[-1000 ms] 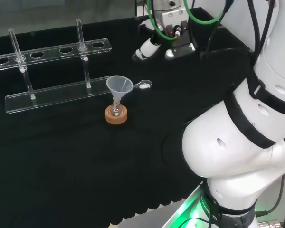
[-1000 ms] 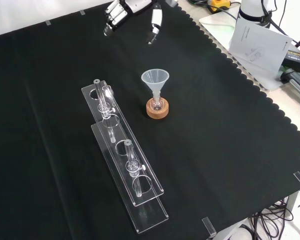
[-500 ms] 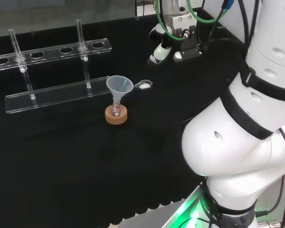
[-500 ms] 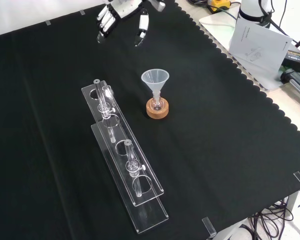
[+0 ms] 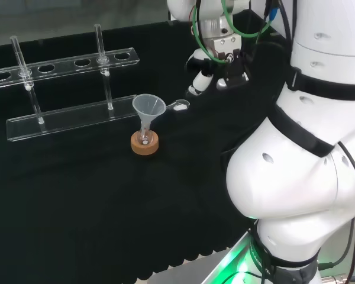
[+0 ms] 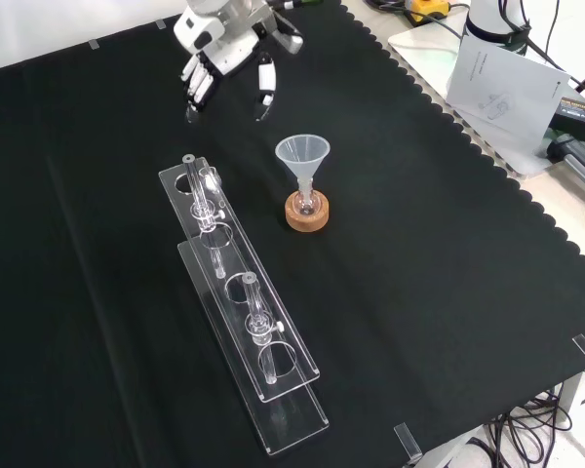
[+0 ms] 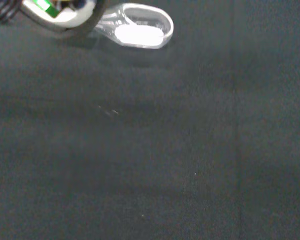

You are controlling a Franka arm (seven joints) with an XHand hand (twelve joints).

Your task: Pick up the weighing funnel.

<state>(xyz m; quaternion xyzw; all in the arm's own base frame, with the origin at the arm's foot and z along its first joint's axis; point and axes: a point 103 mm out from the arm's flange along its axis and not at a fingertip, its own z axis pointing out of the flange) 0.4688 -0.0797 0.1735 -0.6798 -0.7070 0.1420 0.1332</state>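
The hand (image 6: 224, 44) is seen over the tabletop (image 6: 419, 292) near its far edge in the front view. Its fingers (image 6: 197, 86) are held straight and pointed down, and the thumb (image 6: 265, 93) is spread away from them. Nothing is held.

The weighing funnel (image 5: 178, 106) is found lying flat on the cloth, well in from every edge. In the head view it lies just beside the funnel (image 5: 148, 106), on that funnel's right. It is near the fingertips and looks to be apart from them.

From the wrist, white powder (image 7: 137, 34) is shown resting in its bowl. That settles how it should be handled: it is judged small, light and stiff, with smooth clear walls that are likely to slip. It must be kept level or the powder will be spilled.

The long sides of the bowl are probably the best place to pinch, with thumb on one wall and fingers on the other. The stem is thought too thin and too close to the cloth to be caught cleanly. A careless nudge could skate it across the cloth.

Some things stay unclear:
- The stem end is covered in the wrist view by a blurred part of the hand.
- Glass or plastic cannot be told.
- The rim is only faintly drawn against the black cloth in the head view.
- How high the fingertips are above the cloth cannot be judged.
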